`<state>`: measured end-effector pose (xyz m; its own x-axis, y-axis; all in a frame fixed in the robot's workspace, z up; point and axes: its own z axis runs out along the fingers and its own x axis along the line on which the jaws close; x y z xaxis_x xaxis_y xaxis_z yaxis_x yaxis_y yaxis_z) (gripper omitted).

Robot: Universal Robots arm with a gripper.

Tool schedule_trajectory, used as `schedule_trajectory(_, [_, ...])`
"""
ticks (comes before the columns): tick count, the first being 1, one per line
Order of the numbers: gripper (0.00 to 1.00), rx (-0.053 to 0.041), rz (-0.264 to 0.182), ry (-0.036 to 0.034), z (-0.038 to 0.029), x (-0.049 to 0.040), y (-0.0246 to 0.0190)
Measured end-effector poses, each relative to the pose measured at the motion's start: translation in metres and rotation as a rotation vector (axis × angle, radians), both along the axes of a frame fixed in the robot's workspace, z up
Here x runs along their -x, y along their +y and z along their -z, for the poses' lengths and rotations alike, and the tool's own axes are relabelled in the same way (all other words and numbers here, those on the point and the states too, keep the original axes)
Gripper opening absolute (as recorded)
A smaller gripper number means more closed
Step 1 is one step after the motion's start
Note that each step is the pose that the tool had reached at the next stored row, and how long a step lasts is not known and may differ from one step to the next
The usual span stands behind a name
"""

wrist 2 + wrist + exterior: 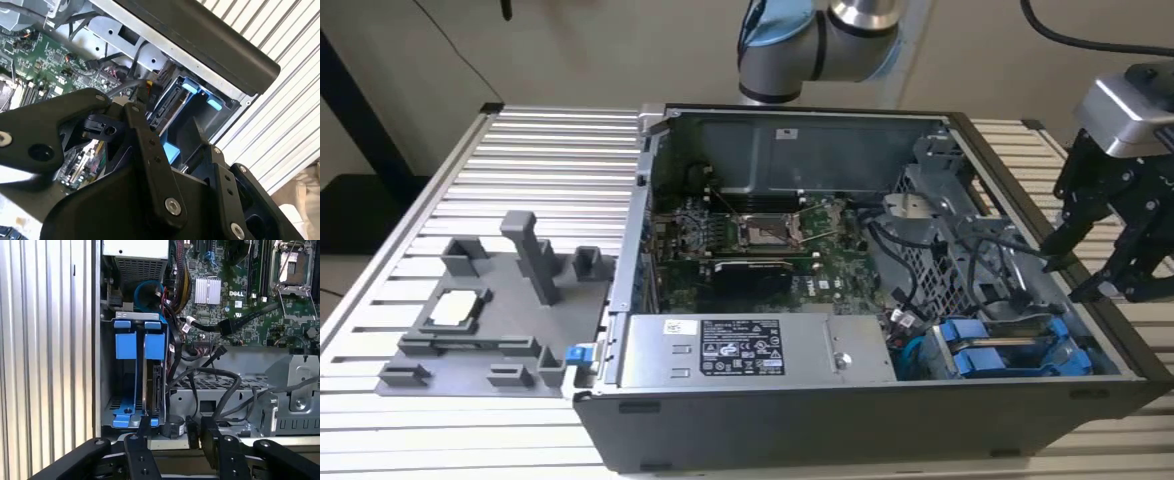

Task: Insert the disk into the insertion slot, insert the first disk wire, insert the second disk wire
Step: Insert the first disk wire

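Black and partly open, my claw (1070, 278) hangs with its jaws a little apart, gripping nothing that I can see, over the computer case's (761, 425) edge on the exterior view's right. In the first wrist view I see black cables (210, 374) just beyond it, and beside them the disk (157, 385) seated in the insertion slot (106, 380), next to a second blue carrier (125, 345). The case sits on the slatted metal table (454, 410).

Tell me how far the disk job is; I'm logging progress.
Done, apparently: the disk sits in the insertion slot on its blue carrier. In hand: nothing; the open gripper hovers beside that slot. Left: black wires hang nearby; whether either is plugged in, I cannot tell.
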<state>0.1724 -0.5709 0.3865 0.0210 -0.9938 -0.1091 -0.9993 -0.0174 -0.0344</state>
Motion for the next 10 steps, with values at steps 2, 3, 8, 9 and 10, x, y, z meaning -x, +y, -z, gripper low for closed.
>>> schedule_trajectory(2, [0.53,0.0001,0.001,0.0044,0.0000,-0.0038,0.0038])
schedule_trajectory(3, [0.53,0.0000,0.001,0.0044,0.0000,-0.0038,0.0038])
schedule_trajectory(8, [0.19,0.0000,0.001,0.0044,0.0000,-0.0041,0.0039])
schedule_trajectory(9, [0.19,0.0000,0.001,0.0044,0.0000,-0.0041,0.0039])
schedule_trajectory(10, [0.19,0.0000,0.001,0.0044,0.0000,-0.0041,0.0039])
